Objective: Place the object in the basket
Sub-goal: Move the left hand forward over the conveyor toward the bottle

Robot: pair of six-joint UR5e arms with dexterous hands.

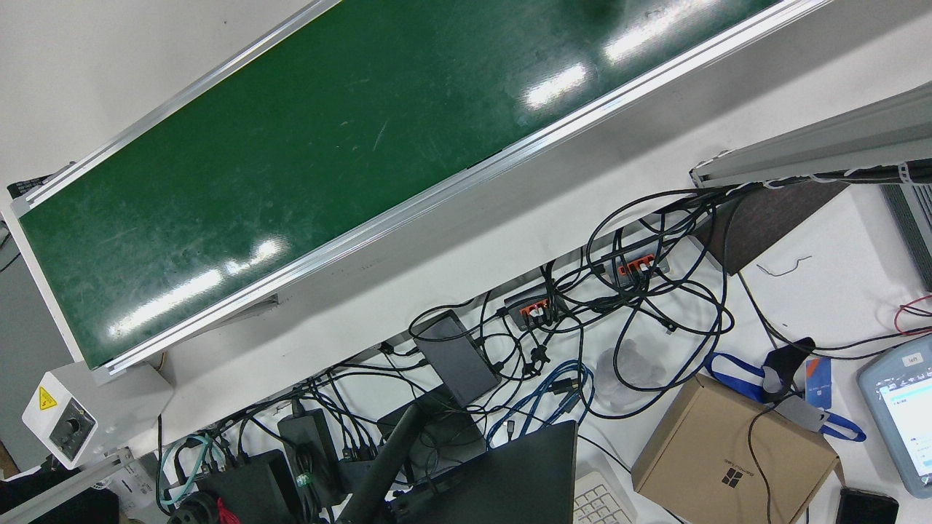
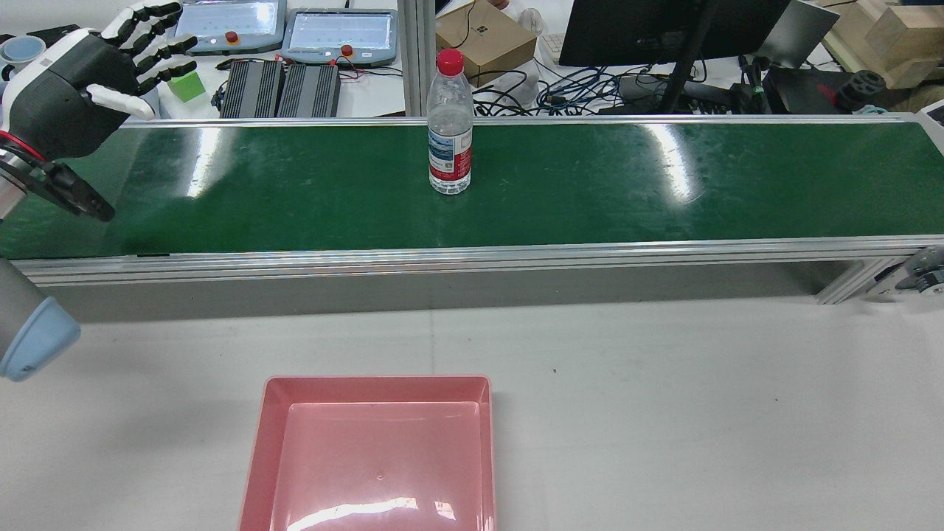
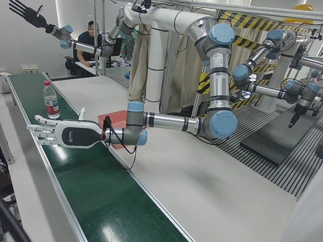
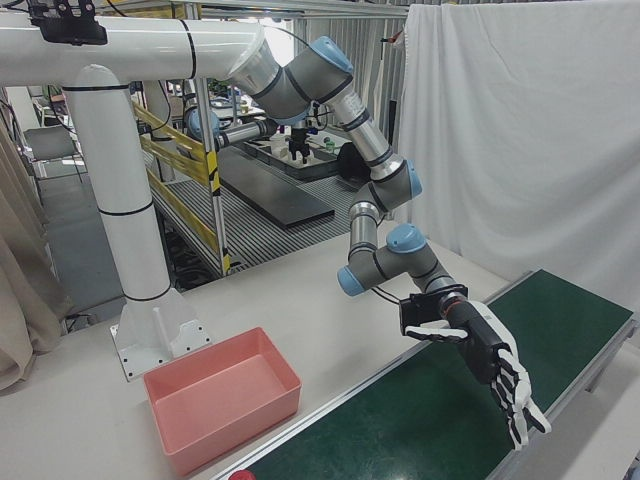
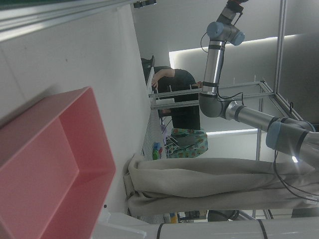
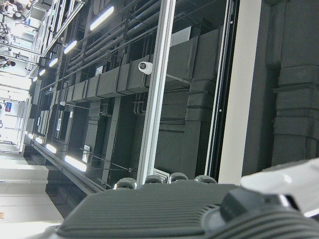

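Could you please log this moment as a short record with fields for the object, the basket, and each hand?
object: water bottle, red cap, upright on the green conveyor belt
basket: pink basket, nothing in it, on the white table on the robot's side of the belt
left hand: left hand open, fingers spread, above the belt's left end, apart from the bottle
right hand: right hand open, raised high, far from the belt
task state: bottle not yet grasped

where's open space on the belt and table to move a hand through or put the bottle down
The green belt is bare on both sides of the bottle. The white table between belt and pink basket is clear, and the basket is empty. The left hand, open, crowds the belt's left end.
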